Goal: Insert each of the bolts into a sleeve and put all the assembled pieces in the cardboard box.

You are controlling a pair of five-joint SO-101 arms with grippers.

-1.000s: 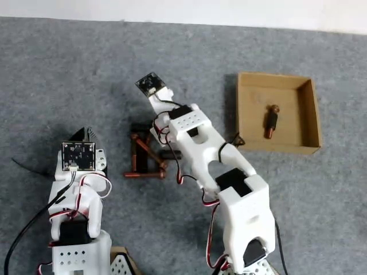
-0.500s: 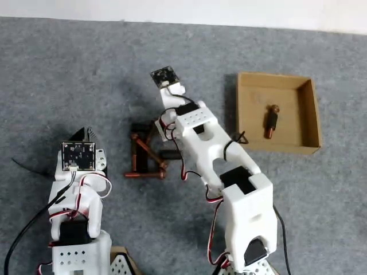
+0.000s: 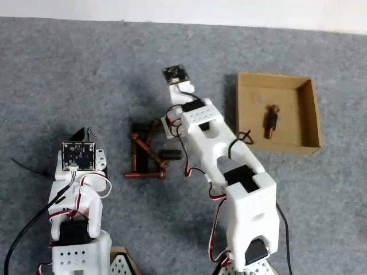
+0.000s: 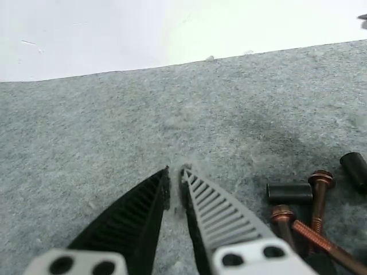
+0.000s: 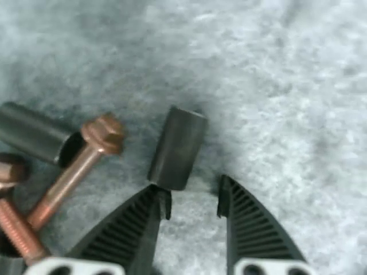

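Note:
Copper bolts (image 3: 143,156) lie crossed in a small pile on the grey mat, with a black sleeve (image 3: 170,154) beside them. In the right wrist view my right gripper (image 5: 193,197) is open, low over the mat. A black sleeve (image 5: 178,148) lies just ahead of one fingertip, not between the fingers. A bolt (image 5: 74,166) and a second sleeve (image 5: 31,133) lie next to it. My left gripper (image 4: 175,179) is shut and empty, well short of the pile; a sleeve (image 4: 289,192) and bolts (image 4: 318,195) show off to its side. The cardboard box (image 3: 307,114) holds one assembled piece (image 3: 270,121).
The box stands at the right of the mat, close to the right arm (image 3: 215,143). The left arm (image 3: 77,172) sits near the front left. A pale wall (image 4: 172,28) borders the mat's far edge.
The right arm's wrist has swung rightward, away from the pile's left side and toward the box. The left arm and the parts have not moved.

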